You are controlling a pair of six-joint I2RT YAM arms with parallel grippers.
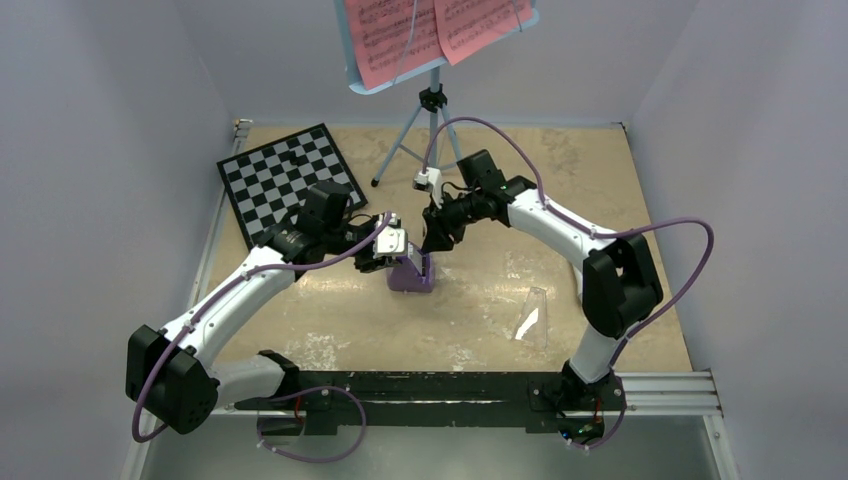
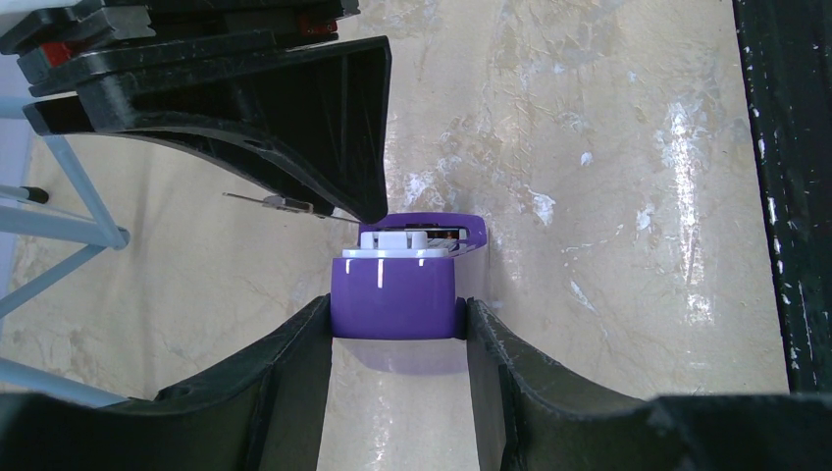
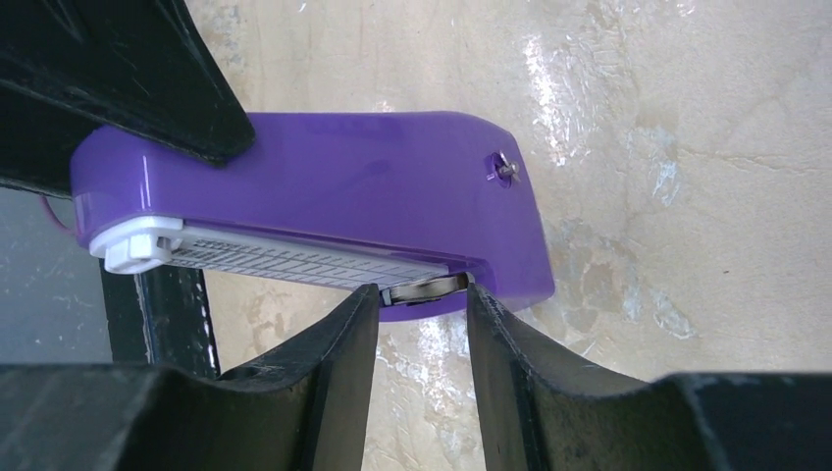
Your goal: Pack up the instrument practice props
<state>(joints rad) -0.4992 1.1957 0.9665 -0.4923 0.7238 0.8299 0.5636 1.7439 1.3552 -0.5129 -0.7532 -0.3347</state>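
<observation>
The small purple metronome (image 1: 411, 277) stands mid-table without its cover. My left gripper (image 1: 384, 262) is shut on its top, and the left wrist view shows the purple body (image 2: 395, 289) pinched between both fingers. My right gripper (image 1: 432, 246) reaches down from the right. In the right wrist view its fingertips close on the small silver pendulum weight (image 3: 424, 288) at the metronome's white face (image 3: 294, 257). The clear cover (image 1: 532, 318) lies on the table to the right. The light-blue music stand (image 1: 432, 100) holds pink sheet-music pages (image 1: 430, 30) at the back. The white recorder is partly hidden behind my right arm.
A black-and-white chessboard (image 1: 285, 180) lies at the back left. The stand's tripod legs (image 2: 69, 235) spread just behind the metronome. Grey walls enclose the table on three sides. A black rail (image 1: 430, 390) runs along the near edge.
</observation>
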